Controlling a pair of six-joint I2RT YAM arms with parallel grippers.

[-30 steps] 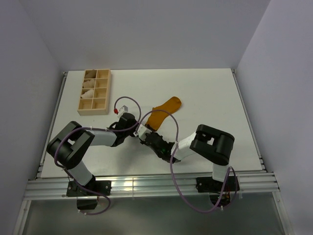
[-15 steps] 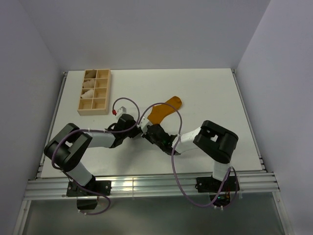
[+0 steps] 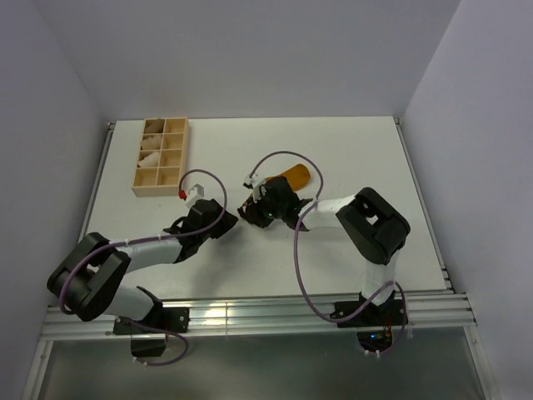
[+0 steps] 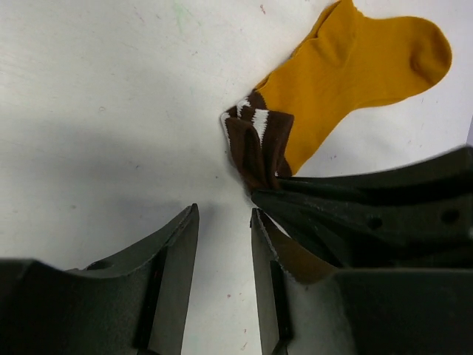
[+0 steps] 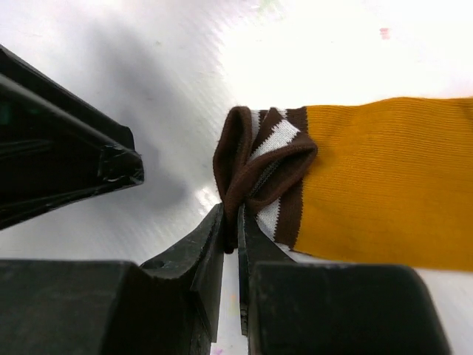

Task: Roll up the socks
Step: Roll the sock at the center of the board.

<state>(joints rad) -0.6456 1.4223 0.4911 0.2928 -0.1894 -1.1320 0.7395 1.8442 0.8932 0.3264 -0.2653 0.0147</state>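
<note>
The mustard-orange sock [image 4: 355, 66] lies flat on the white table. Its dark brown, white-striped cuff [image 5: 259, 163] is bunched and folded over. My right gripper [image 5: 230, 229] is shut on the edge of that cuff. In the top view the right gripper [image 3: 252, 208] covers most of the sock [image 3: 297, 175]; only the toe end shows. My left gripper [image 4: 224, 222] is open and empty, with bare table between its fingers. It sits just short of the cuff [image 4: 255, 144] and beside the right gripper [image 4: 369, 214]. In the top view the left gripper [image 3: 225, 217] lies left of the right one.
A wooden divided box [image 3: 161, 156] holding pale cream rolled bundles stands at the back left of the table. The left gripper's fingers [image 5: 66, 163] sit close to the cuff's left side. Cables loop over both wrists.
The right gripper has turned and closed on the cuff. The left gripper has drawn back to the left, off the sock.
</note>
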